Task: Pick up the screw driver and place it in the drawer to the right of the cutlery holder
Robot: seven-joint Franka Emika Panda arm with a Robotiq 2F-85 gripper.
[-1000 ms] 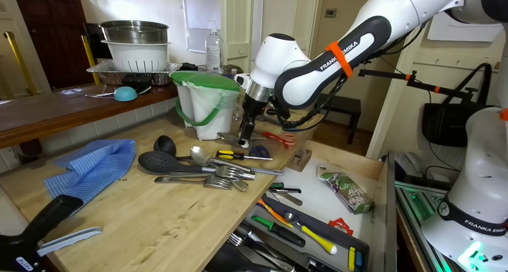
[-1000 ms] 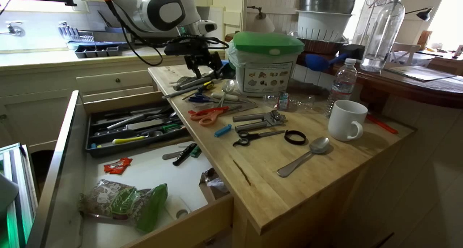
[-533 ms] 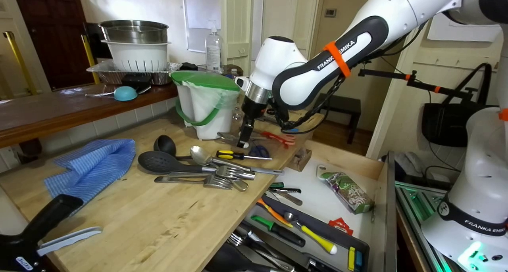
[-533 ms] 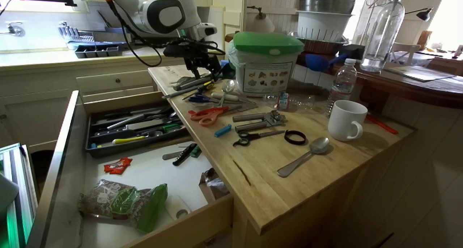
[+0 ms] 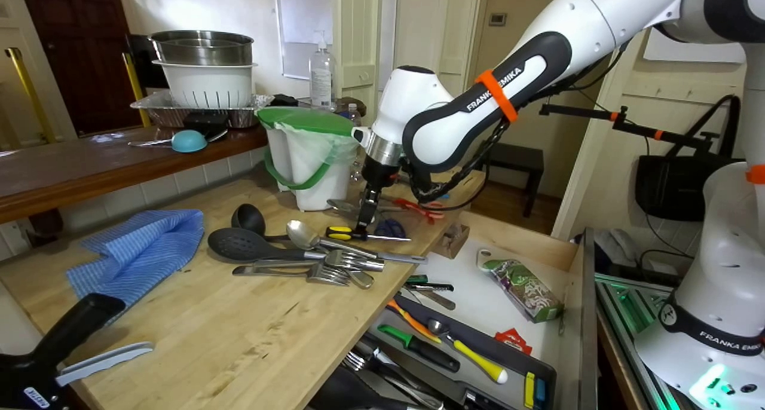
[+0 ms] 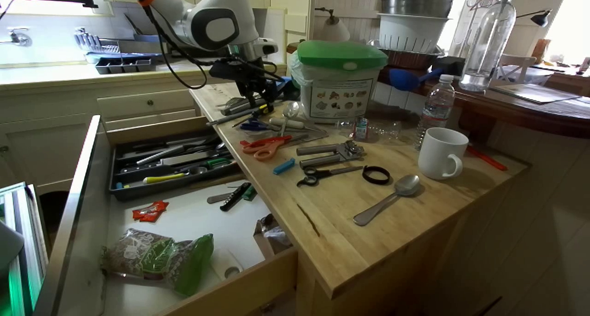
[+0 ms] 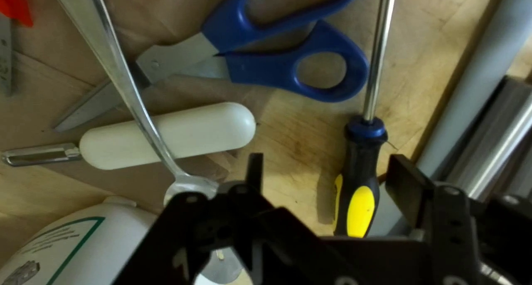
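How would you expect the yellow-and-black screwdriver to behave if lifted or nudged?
The screwdriver is probably stiff, given its straight metal shaft. It may roll, as its handle looks rounded. It could feel handle-heavy, since the handle is far thicker than the shaft.

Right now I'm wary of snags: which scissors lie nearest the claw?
The blue-handled metal scissors, beside the slim yellow-and-black screwdriver; the red-orange-handled scissors and black-handled scissors lie farther from the claw.
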